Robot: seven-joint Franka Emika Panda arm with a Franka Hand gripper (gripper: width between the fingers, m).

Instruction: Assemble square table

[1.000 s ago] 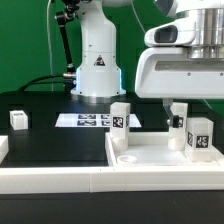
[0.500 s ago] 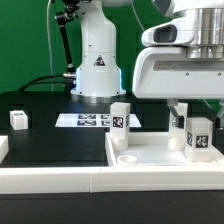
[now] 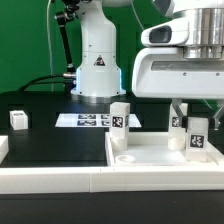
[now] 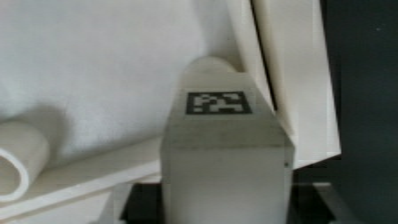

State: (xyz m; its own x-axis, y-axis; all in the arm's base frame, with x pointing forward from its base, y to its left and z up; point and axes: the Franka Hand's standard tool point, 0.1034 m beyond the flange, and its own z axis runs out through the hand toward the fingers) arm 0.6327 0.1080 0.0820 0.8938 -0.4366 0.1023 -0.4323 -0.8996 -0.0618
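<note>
Here — upright leg [image 3: 197, 136] inside tabletop [image 3: 150, 152]

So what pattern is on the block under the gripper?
A black-and-white square tag on the white leg; wrist view shows it best.

A matte black table surface [image 3: 60, 145] fills the work area. Toward its back lies the marker board [image 3: 88, 120], a thin flat white board printed with black-and-white tags. A long low white border wall [image 3: 50, 180] runs along the near edge. A plain green backdrop [image 3: 25, 45] stands behind. A thin black cable [image 3: 40, 80] runs along its foot at the exterior view's left.
</note>
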